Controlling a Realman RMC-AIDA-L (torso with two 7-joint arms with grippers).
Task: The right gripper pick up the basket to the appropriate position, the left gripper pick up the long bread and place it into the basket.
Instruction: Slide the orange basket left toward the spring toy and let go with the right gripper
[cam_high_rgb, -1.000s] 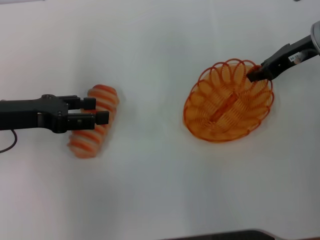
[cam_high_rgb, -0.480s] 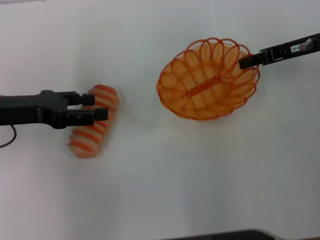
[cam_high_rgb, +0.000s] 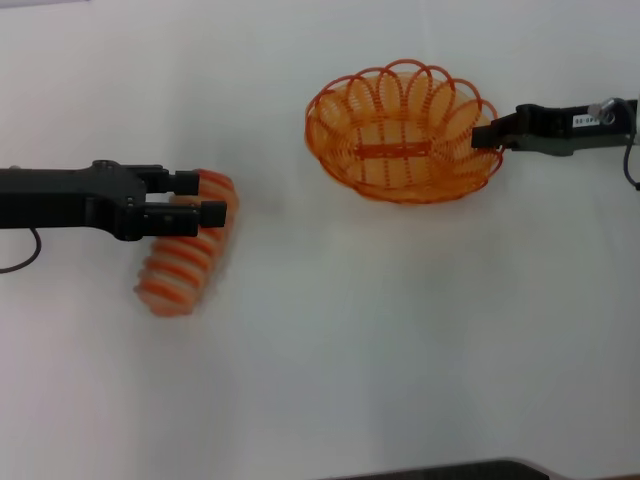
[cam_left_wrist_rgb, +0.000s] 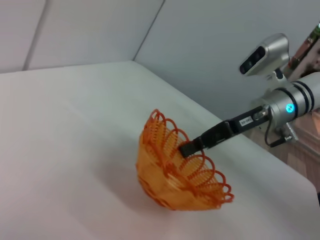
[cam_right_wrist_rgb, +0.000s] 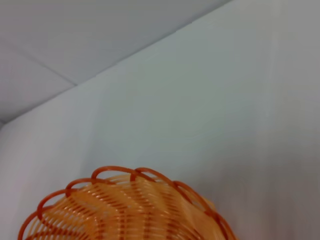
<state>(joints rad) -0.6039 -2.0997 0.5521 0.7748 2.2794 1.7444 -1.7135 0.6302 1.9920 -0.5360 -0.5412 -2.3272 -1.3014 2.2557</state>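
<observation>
Right gripper (cam_high_rgb: 487, 137) is clamped on the scalloped rim of the basket (cam_high_rgb: 400, 135), pinching the right-hand end of it, with the black arm running off toward the right edge of the table (cam_high_rgb: 400, 350). In the left wrist view the basket (cam_left_wrist_rgb: 172, 172) hangs tilted from that claw (cam_left_wrist_rgb: 187, 148), its far side down near the white surface; hard to say if it's actually touching. It sits toward the far edge, a bit right of the middle.

Left gripper (cam_high_rgb: 205, 197) is over on the left side, fingers spread apart and hovering above the upper part of the long bread (cam_high_rgb: 185, 255), not squeezing it. The striped loaf lies on the table at a slant, near the left edge and well apart from the basket.
</observation>
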